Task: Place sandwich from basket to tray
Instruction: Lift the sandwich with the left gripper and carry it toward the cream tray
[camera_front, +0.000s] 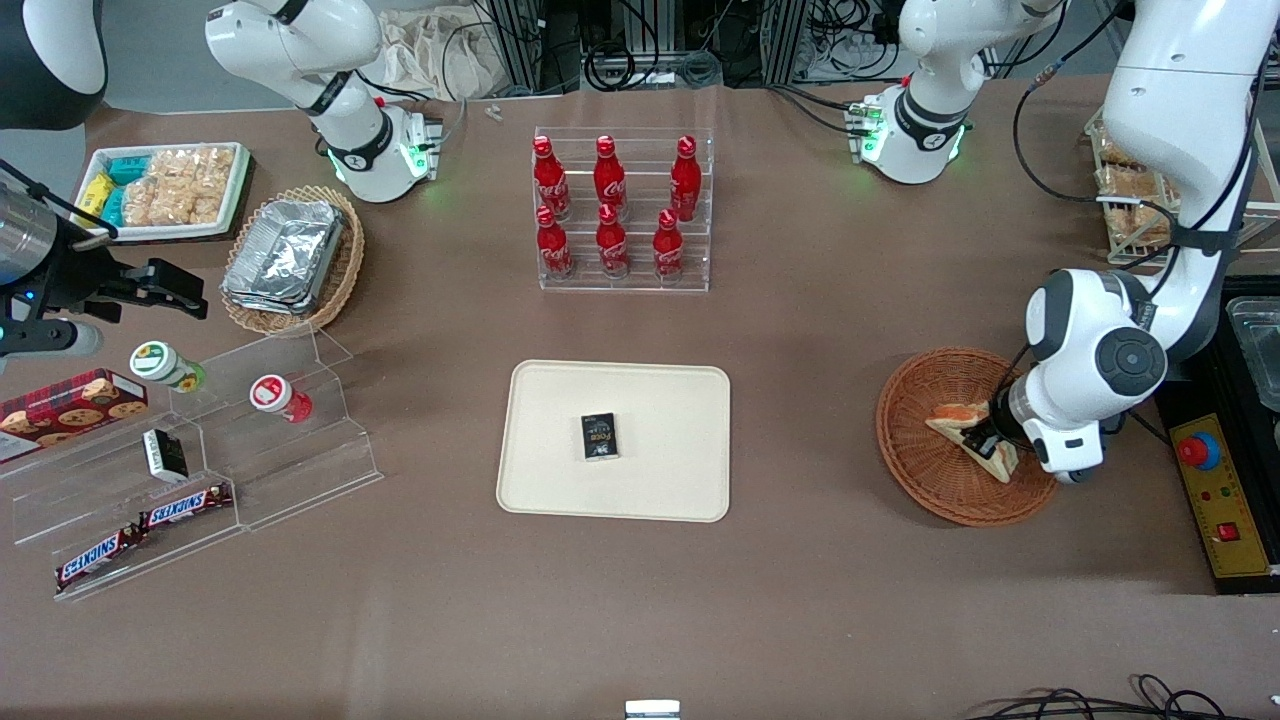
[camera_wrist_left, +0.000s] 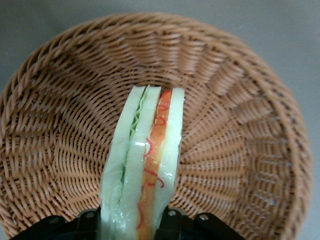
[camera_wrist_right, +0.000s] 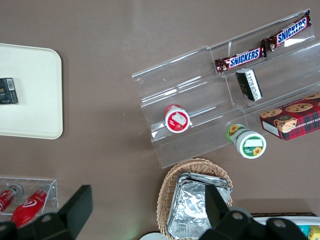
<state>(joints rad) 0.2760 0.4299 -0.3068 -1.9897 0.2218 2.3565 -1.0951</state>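
The sandwich (camera_front: 962, 425) is a pale bread wedge with orange and green filling, inside the reddish-brown wicker basket (camera_front: 925, 470) toward the working arm's end of the table. My left gripper (camera_front: 990, 432) is down in the basket and shut on the sandwich. In the left wrist view the sandwich (camera_wrist_left: 147, 165) stands on edge between the black fingers (camera_wrist_left: 172, 222), with the basket's weave (camera_wrist_left: 60, 130) around it. The cream tray (camera_front: 560, 400) lies mid-table, apart from the basket, with a small black box (camera_front: 599, 436) on it.
A clear rack of red cola bottles (camera_front: 620, 210) stands farther from the front camera than the tray. A yellow control box with a red button (camera_front: 1215, 490) lies beside the basket. A clear stepped shelf with snacks (camera_front: 200, 450) and a tan basket of foil containers (camera_front: 290, 255) are toward the parked arm's end.
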